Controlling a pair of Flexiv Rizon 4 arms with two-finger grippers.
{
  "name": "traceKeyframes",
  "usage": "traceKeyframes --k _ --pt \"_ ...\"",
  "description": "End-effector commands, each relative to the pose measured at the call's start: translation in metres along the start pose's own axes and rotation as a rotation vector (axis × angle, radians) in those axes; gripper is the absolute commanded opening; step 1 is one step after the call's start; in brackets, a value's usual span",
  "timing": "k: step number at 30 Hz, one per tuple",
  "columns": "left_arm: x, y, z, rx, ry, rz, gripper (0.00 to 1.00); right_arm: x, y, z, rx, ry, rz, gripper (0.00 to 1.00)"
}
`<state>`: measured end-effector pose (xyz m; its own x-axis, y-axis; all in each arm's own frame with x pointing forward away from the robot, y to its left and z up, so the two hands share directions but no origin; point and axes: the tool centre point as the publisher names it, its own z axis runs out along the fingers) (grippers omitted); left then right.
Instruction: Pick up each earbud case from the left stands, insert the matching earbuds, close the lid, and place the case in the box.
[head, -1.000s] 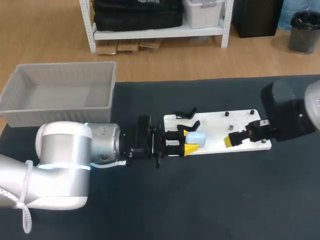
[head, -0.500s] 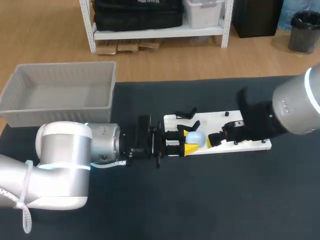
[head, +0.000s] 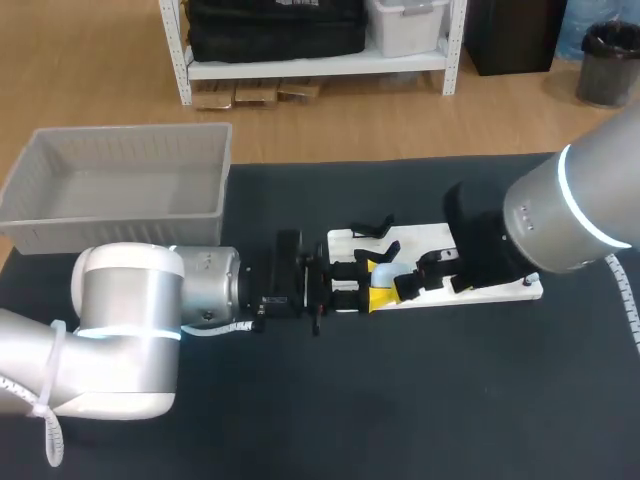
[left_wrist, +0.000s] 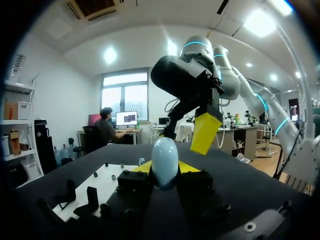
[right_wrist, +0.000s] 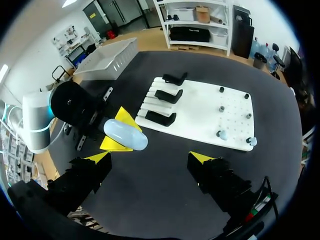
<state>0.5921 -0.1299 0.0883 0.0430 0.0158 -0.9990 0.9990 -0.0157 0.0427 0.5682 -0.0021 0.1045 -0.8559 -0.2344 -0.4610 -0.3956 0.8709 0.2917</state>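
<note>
We find the case (left_wrist: 165, 159) clamped in the left tool (head: 378, 282) at the board's (right_wrist: 200, 115) edge, long axis in line with that tool's fingers, and the right tool (right_wrist: 150, 159), fingers apart and empty, hanging just above that edge.

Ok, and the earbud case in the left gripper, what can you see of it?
The earbud case is a smooth, pale blue, pebble-shaped shell, plastic by its look, lid apparently shut. It lies lengthways between the left gripper's yellow fingertips, clamped from both sides, its rounded end jutting past them, beside the white stand board. Nothing else touches it; the open right gripper is near but apart.
</note>
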Motion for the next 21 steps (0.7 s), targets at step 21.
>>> traceKeyframes --k 21 --pt "0.001 0.001 0.0 0.003 -0.002 -0.001 0.0 -0.011 -0.003 0.006 0.124 -0.042 0.012 1.0"
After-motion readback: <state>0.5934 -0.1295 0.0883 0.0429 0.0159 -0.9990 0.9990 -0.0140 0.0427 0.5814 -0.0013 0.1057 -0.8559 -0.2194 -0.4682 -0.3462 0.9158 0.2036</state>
